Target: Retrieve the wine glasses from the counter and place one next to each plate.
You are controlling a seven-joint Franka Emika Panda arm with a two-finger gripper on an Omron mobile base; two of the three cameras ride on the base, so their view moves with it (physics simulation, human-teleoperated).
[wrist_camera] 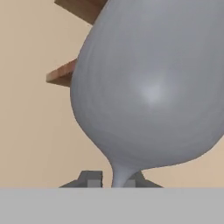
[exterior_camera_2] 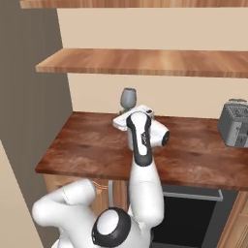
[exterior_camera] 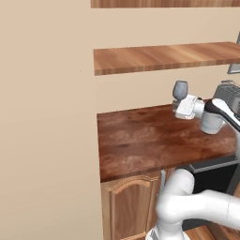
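A grey-blue wine glass (exterior_camera: 180, 89) stands upright at the back of the dark reddish-brown counter (exterior_camera: 140, 140), close to the wall. My gripper (exterior_camera: 178, 106) reaches in level from the right and is shut on its thin stem. The hand hides the glass's foot. From the other side, the wine glass (exterior_camera_2: 128, 98) rises just above my gripper (exterior_camera_2: 127, 114) over the counter (exterior_camera_2: 92, 145). Up close, the bowl of the wine glass (wrist_camera: 151, 87) looms large, and its stem runs down between the two tips of my gripper (wrist_camera: 114, 178). The plates are out of view.
A grey toaster (exterior_camera_2: 235, 123) sits on the counter to the right of the arm. A wooden shelf (exterior_camera: 164, 57) hangs low above the glass. A tall beige panel (exterior_camera: 47, 122) bounds the counter's left end. A dark appliance front (exterior_camera_2: 189, 213) lies below the counter edge.
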